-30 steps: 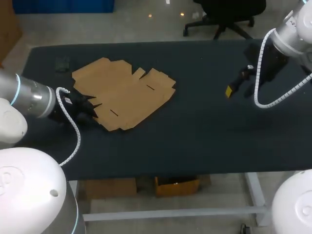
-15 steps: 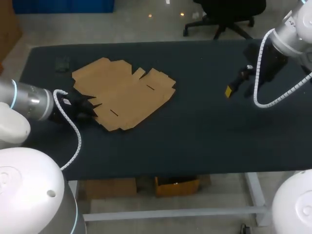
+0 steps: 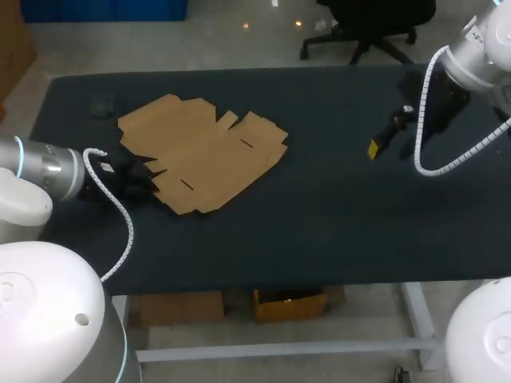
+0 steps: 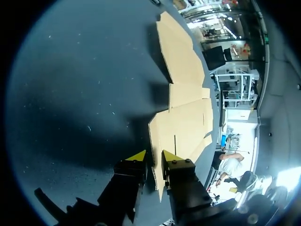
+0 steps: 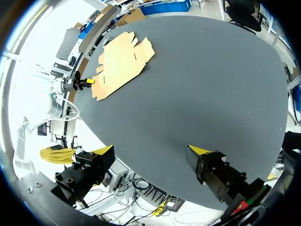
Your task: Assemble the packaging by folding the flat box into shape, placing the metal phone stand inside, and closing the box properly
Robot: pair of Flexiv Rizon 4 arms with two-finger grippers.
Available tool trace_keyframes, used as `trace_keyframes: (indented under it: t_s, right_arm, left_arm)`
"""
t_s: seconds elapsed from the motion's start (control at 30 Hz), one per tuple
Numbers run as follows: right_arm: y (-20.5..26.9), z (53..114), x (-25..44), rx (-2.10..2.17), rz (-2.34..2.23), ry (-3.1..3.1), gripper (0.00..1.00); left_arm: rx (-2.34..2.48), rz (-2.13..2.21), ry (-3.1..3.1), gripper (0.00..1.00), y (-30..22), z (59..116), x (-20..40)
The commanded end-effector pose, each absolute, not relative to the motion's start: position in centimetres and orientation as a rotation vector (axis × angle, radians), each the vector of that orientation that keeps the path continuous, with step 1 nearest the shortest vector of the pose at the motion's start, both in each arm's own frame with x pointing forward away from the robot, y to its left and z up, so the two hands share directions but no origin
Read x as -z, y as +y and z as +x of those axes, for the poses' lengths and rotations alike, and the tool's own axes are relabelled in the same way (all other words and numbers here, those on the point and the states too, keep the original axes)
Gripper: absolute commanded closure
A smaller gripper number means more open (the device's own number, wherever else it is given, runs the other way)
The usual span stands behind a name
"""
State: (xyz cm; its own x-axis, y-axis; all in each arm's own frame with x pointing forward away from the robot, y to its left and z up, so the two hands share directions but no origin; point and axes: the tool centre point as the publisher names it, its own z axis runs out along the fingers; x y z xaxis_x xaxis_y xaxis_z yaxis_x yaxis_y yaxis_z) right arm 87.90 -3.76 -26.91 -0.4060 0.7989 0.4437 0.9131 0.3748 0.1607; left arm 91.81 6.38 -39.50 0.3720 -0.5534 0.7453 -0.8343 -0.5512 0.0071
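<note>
The flat brown cardboard box blank lies unfolded on the left half of the dark table. My left gripper is low at the blank's left edge. In the left wrist view its yellow tips straddle the edge of a corner flap, with a narrow gap still showing between them. My right gripper hangs above the table's right part, wide open and holding nothing. From the right wrist view the blank lies far ahead. A small dark object sits at the far left, too dim to identify.
The table's front edge runs well below my left gripper. Bare dark tabletop stretches between the blank and my right gripper.
My left arm has drawn back a little to the left while its fingers narrowed around the flap's edge. The blank and my right arm have not moved.
</note>
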Motion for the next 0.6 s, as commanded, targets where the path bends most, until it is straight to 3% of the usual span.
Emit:
trace_keyframes:
  t_s: [0.03, 0.37, 0.43, 0.47, 0.6]
  right_arm:
    - [-3.72, 87.77, 26.56, 0.551, -1.51, -2.349, 0.0]
    - [-3.77, 87.57, 26.45, 0.546, -1.519, -2.348, 0.0]
    - [-3.82, 87.55, 26.46, 0.546, -1.521, -2.347, 0.0]
    - [-3.84, 87.55, 26.46, 0.545, -1.521, -2.347, 0.0]
    - [-3.82, 87.54, 26.43, 0.546, -1.521, -2.348, 0.0]
  left_arm:
    - [-1.01, 2.238, -1.2, 0.79, 6.33, 92.23, 40.02]
    - [-1.024, 2.205, -1.177, 0.82, 6.13, 92.82, 40.42]
    - [-1.026, 2.201, -1.176, 0.88, 6.03, 92.91, 40.39]
    - [-1.028, 2.199, -1.176, 0.98, 5.98, 92.94, 40.35]
    - [-1.032, 2.191, -1.181, 1.0, 5.8, 93.17, 40.2]
